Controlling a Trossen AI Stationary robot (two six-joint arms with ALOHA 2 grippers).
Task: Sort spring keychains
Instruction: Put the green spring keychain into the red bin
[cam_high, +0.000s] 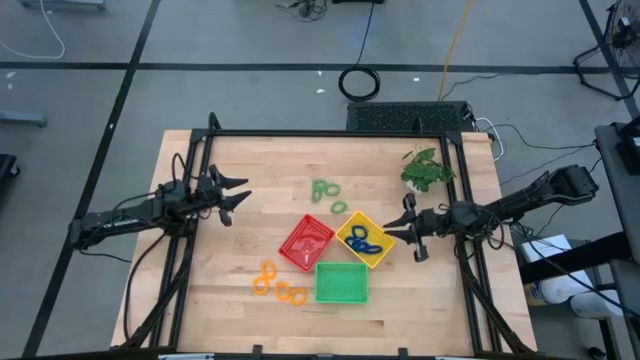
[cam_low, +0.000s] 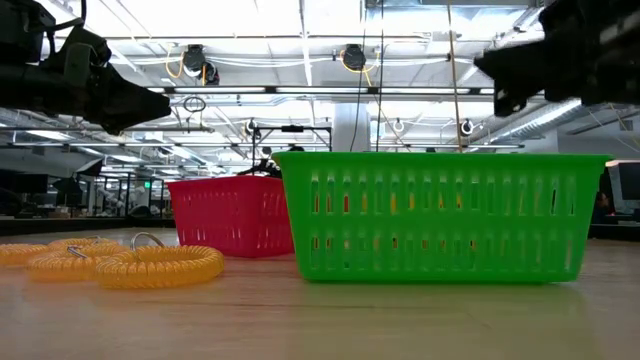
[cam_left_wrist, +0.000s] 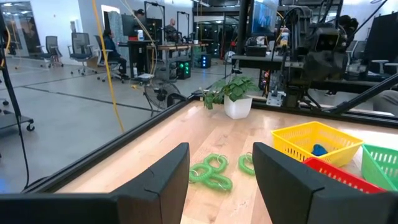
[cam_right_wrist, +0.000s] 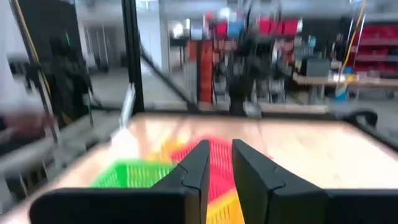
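A: Where is each end effector?

B: The left end effector (cam_high: 238, 201) hangs above the surface (cam_high: 230, 290) near its left edge, fingers (cam_left_wrist: 158, 180) spread with nothing between them. The right end effector (cam_high: 411, 238) hovers near the right edge, just beside the yellow tray (cam_high: 380, 252); its fingers (cam_right_wrist: 196, 168) stand only a narrow gap apart and pinch nothing.

A: And the biggest things on the surface?

B: Three trays cluster at the middle. The green tray (cam_high: 341, 295) sits closest to the front edge, the red tray (cam_high: 297, 250) is to its back left, and the yellow one touches the red tray on its right side. A small potted plant (cam_high: 427, 170) stands toward the back right corner.

A: The spring keychains?

B: The green spring keychains (cam_high: 325, 189) lie on the bare wood behind the red tray, toward the back edge. The orange spring keychains (cam_high: 277, 284) lie left of the green tray, near the front edge. The blue spring keychains (cam_high: 364, 241) are inside the yellow tray.
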